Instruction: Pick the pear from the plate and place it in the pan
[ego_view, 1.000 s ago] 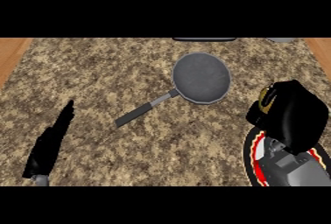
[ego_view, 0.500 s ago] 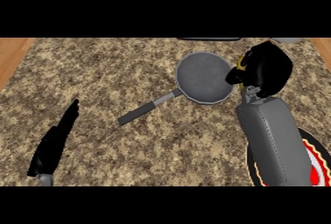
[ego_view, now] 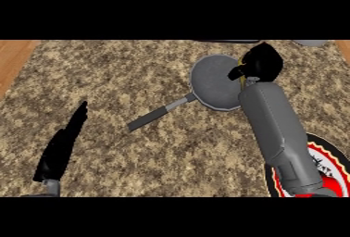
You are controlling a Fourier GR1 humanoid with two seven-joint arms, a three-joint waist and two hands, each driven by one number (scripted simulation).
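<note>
Pan (ego_view: pixel 217 82) sits up near the far edge of the counter (ego_view: pixel 137 139), grey and round, handle pointing down-left toward the middle, and what shows of its inside looks bare. Right hand (ego_view: pixel 258 65) is hovering over the pan's right rim, fingers curled in tight around something. Just a thin yellowish sliver peeks out under the hand, so that's probably the pear (ego_view: pixel 242 79), but it's mostly hidden and I can't say for sure. Plate (ego_view: pixel 321 157) is at the lower right with a red and black rim and some white pattern in the centre; the grey forearm crosses right over it, so I can't tell what's on the covered part.

Left hand (ego_view: pixel 60 148) rests at the lower left, fingers straight and pointing up, holding nothing. Lots of open speckled countertop between that hand and the pan handle. Wood strip runs along the left edge. No readable writing anywhere; the plate marks are too small to make out.
</note>
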